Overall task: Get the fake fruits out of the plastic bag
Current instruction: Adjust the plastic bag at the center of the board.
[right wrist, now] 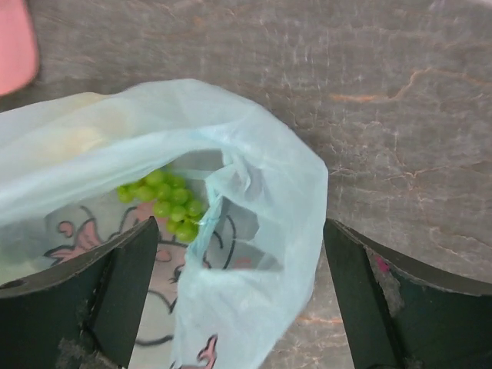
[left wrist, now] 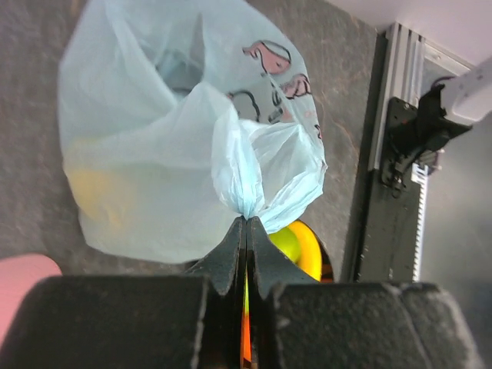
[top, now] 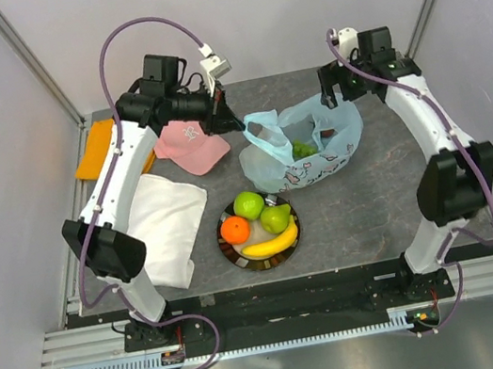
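We record the plastic bag (top: 319, 160) lying on the grey table (top: 375, 209) at centre rear, just behind the plate (top: 230, 255), with its mouth open upward. The left gripper (left wrist: 246, 231) has its fingers pressed together on a twisted blue handle of the bag. The left wrist view shows this pinch plainly, whereas the overhead view shows only black fingertips meeting the bag's left loop. The right gripper (right wrist: 238, 292) stands spread, one finger on each side of the bag's other handle; we cannot tell whether either finger touches the film. The right wrist and overhead views both look inside the bag, where a bunch of green grapes (right wrist: 165, 198) lies on the bottom. The left wrist view best shows a yellow shape (left wrist: 96, 192) through the film at the bag's side, too blurred to identify. The overhead view alone shows what the plate carries: green apple (top: 249, 205), green pear (top: 276, 218), orange (top: 235, 230) and banana (top: 272, 246), all outside the bag. It also shows a pink cap (top: 190, 147) just left of the bag and a white cloth (top: 167, 222) left of the plate. The bag is printed with pink cartoon animals, and any lettering among them is too small to read. The cap bears a small white mark, likewise illegible.
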